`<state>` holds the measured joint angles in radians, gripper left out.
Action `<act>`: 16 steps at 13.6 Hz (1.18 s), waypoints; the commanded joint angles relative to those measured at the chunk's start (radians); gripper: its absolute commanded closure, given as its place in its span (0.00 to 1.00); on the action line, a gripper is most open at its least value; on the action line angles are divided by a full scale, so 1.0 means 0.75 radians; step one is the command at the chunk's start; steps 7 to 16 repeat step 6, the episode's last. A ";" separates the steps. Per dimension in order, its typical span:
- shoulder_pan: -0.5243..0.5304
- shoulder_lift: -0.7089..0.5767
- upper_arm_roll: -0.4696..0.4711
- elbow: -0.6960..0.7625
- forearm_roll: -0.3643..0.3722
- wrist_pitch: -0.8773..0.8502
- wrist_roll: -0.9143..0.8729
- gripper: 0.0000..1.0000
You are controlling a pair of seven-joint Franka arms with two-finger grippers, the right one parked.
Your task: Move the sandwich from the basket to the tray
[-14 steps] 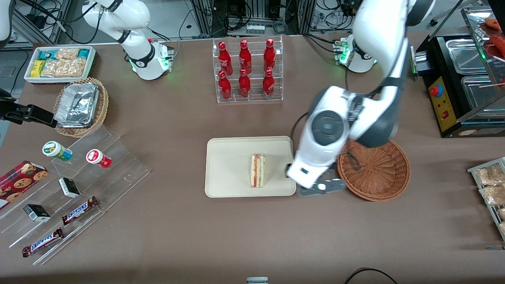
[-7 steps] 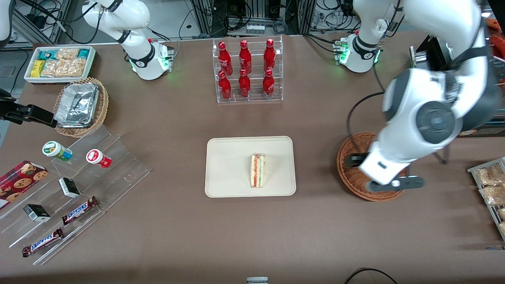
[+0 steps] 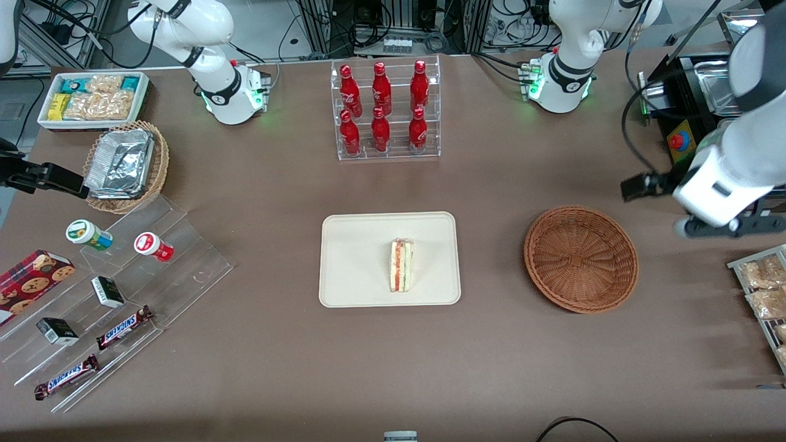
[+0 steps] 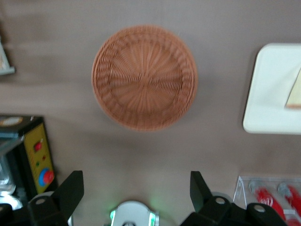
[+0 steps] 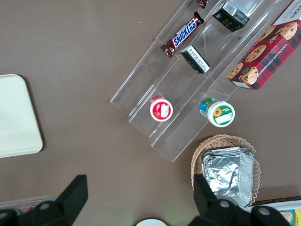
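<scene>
The sandwich [image 3: 401, 265], a pale wedge with red and green filling, lies on the cream tray [image 3: 350, 245] at the table's middle. The reddish-brown wicker basket [image 3: 581, 259] stands beside the tray, toward the working arm's end, with nothing in it. My left gripper [image 3: 727, 227] hangs high above the table past the basket, near the working arm's end. In the left wrist view the gripper [image 4: 135, 188] is open wide and holds nothing, with the basket [image 4: 144, 77], a tray corner [image 4: 268, 94] and a sandwich edge [image 4: 294, 94] below.
A clear rack of red bottles [image 3: 384, 110] stands farther from the camera than the tray. A black appliance with a red button [image 3: 688, 147] and a snack rack [image 3: 761, 288] are at the working arm's end. Acrylic steps with snacks [image 3: 116, 294] lie toward the parked arm's end.
My gripper has swung from beside the tray, over the basket, out to the working arm's end of the table. The sandwich has stayed on the tray.
</scene>
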<state>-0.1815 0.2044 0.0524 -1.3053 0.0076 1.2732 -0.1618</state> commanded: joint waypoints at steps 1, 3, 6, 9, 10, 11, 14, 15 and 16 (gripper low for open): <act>0.013 -0.149 -0.019 -0.167 0.025 -0.027 0.017 0.00; 0.070 -0.221 -0.067 -0.237 0.025 -0.027 0.021 0.00; 0.156 -0.234 -0.148 -0.241 0.025 -0.063 0.015 0.00; 0.156 -0.234 -0.148 -0.241 0.025 -0.063 0.015 0.00; 0.156 -0.234 -0.148 -0.241 0.025 -0.063 0.015 0.00; 0.156 -0.234 -0.148 -0.241 0.025 -0.063 0.015 0.00; 0.156 -0.234 -0.148 -0.241 0.025 -0.063 0.015 0.00; 0.156 -0.234 -0.148 -0.241 0.025 -0.063 0.015 0.00; 0.156 -0.234 -0.148 -0.241 0.025 -0.063 0.015 0.00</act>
